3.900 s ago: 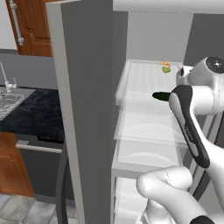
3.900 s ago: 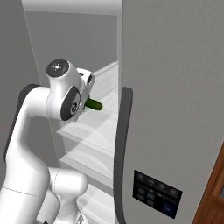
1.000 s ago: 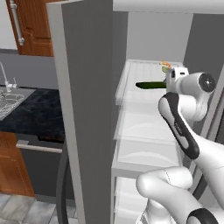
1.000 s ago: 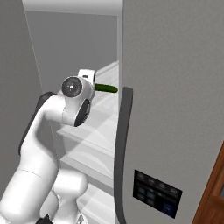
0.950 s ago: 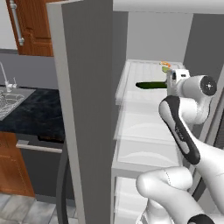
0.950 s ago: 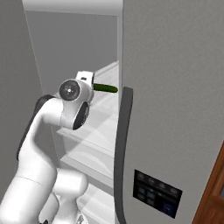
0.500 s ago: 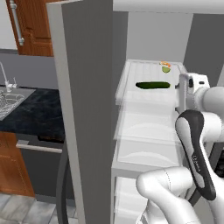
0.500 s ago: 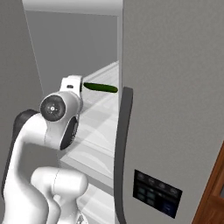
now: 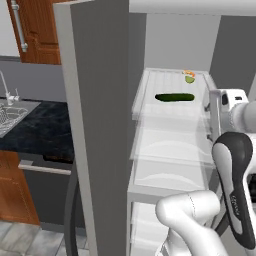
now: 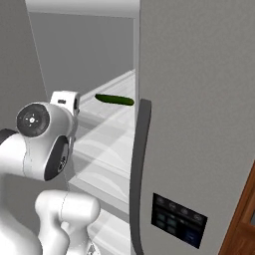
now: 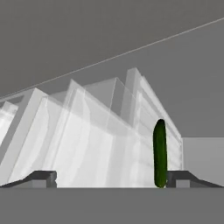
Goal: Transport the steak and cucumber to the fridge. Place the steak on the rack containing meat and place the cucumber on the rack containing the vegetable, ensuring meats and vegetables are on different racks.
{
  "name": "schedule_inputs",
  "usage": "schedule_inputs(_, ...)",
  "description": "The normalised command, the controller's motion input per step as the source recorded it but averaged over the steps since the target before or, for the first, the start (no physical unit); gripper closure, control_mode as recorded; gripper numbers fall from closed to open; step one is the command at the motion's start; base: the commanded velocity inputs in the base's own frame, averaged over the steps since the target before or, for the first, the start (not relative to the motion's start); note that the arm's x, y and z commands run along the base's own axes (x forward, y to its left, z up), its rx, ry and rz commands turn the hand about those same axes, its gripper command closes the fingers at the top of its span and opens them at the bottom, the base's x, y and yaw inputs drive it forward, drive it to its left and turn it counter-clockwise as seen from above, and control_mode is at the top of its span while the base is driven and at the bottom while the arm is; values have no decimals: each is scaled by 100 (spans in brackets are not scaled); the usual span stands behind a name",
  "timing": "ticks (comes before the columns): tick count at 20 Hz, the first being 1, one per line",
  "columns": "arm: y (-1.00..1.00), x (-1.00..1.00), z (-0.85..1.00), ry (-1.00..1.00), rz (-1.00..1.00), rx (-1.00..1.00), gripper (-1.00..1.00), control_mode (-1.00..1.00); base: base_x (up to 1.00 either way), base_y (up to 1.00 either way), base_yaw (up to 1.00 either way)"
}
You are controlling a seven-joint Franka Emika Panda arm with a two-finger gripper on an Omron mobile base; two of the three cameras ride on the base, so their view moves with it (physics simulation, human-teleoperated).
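The cucumber (image 9: 174, 97) lay loose on the fridge's (image 9: 100, 115) top rack (image 9: 150, 107) by a small yellow-green item (image 9: 189, 78), the pincer (image 11: 109, 178) spread wide with nothing between its tips, so a careless swing might have rolled the cucumber off.

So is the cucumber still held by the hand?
No, the cucumber lies loose on the top fridge shelf, with nothing gripping it.
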Motion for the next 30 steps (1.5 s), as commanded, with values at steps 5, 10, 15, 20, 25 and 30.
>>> schedule_inputs(5,0,-32,-2,12,4,0,-100,-100,0,0,0)
schedule_inputs(10,5,-25,-22,14,0,-3,-100,-100,0,0,0)
schedule_inputs(15,7,-21,-20,12,0,-3,-100,-100,0,0,0)
schedule_inputs(20,9,-9,-14,5,0,-3,-100,100,-50,9,0)
schedule_inputs(25,0,0,0,0,0,0,-100,100,-100,6,0)
schedule_inputs(30,0,0,0,0,0,0,-100,100,-100,31,0)
